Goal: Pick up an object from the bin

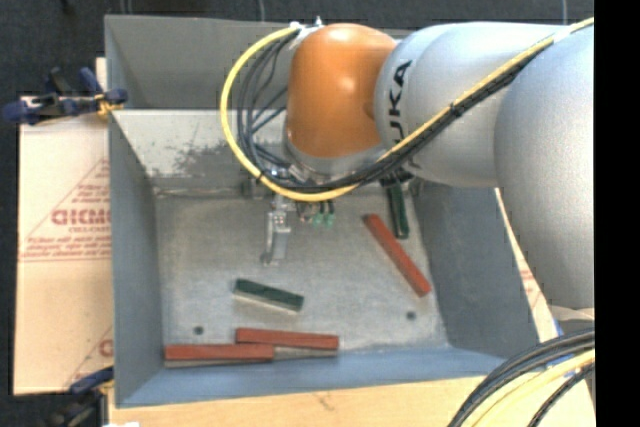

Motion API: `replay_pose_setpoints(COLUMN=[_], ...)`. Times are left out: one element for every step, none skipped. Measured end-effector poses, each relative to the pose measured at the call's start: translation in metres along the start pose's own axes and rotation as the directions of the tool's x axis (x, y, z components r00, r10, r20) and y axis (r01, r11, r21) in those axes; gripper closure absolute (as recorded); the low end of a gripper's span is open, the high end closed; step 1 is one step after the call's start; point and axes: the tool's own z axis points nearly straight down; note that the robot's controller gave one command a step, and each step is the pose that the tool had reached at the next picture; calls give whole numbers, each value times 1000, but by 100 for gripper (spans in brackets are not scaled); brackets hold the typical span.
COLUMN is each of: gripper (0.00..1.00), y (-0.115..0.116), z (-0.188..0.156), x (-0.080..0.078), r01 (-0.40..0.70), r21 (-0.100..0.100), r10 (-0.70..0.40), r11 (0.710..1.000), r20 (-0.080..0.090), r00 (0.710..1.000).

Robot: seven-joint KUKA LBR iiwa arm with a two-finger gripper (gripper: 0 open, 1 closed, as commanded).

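Grey bin [130, 245], gripper [275, 240] near dark green block [268, 295] at centre, grip state unclear

A short dark green block [267, 295] lies flat on the floor just in front of the gripper [271, 255], clear of it and slightly skewed. Farther that way, two long red sticks [250, 346] lie side by side, overlapping. Off to the gripper's right lies a slanted red stick [397, 255], with a dark green stick [398, 211] at its upper end.
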Motion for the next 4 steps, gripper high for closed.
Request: replay_pose_setpoints(gripper=[0,0,100,100], y=[0,0,-11,-11], z=[0,3,-37,-33], x=[0,2,-55,-52], r01=[0,1,-200,-200], r21=[0,-1,-2,1], r10=[0,-1,200,200], r11=[1000,1000,980,980], r20=[0,5,9,2], r00=[1000,1000,980,980])
